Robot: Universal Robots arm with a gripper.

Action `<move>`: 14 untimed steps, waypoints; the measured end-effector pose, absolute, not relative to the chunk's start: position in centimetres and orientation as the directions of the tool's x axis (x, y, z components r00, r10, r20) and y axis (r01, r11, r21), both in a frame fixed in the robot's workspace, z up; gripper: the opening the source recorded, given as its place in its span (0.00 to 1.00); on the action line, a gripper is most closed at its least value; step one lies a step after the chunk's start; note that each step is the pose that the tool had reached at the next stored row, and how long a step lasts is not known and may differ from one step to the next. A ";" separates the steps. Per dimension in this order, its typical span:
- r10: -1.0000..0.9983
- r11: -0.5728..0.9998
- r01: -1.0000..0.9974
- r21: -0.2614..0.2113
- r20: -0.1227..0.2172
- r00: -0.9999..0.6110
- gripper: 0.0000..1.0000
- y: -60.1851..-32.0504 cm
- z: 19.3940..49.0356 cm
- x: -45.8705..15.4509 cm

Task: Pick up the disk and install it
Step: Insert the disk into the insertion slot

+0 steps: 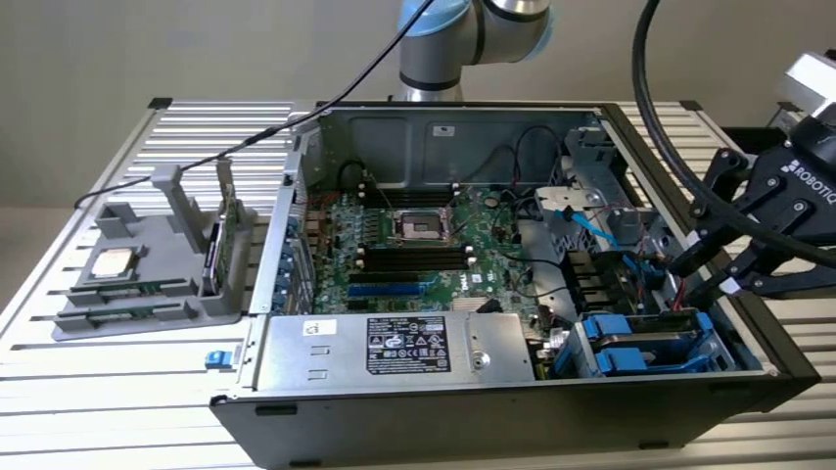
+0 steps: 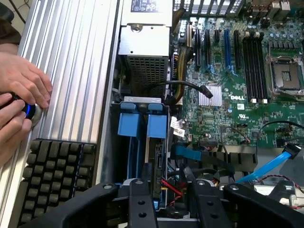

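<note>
The disk (image 1: 643,345) sits edge-up in the drive bay at the front corner of the open computer case (image 1: 496,416), on the exterior view's right. Mostly its blue carrier frame shows. In the wrist view the blue carrier tabs of the disk (image 2: 142,127) stand in the bay just beyond my fingers. My gripper (image 1: 706,274) hangs above and slightly behind the bay, apart from the disk. Its black fingers (image 2: 138,205) are spread and the gripper (image 2: 171,206) is open, with only red wires and cables showing in the gap below.
The motherboard (image 1: 405,245), silver power supply (image 1: 405,348) and a blue data cable (image 1: 581,220) lie inside the case. A grey holder (image 1: 144,274) with a square chip and an upright card stands on the exterior view's left. A person's hands (image 2: 19,92) and a keyboard (image 2: 57,175) rest on the slatted table.
</note>
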State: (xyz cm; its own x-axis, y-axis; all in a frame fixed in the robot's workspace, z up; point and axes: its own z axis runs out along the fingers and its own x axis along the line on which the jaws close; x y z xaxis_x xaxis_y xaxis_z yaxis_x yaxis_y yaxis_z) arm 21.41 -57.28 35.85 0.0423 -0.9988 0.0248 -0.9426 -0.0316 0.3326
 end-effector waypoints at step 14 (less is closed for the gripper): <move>-0.999 -0.038 -0.968 0.248 0.023 0.045 0.37 -57.3 35.8 20.7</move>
State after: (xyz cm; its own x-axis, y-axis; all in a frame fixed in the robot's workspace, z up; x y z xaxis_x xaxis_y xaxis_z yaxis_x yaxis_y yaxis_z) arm 20.70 -57.28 35.85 0.0449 -0.9987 0.0230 -0.9681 -0.0378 0.2478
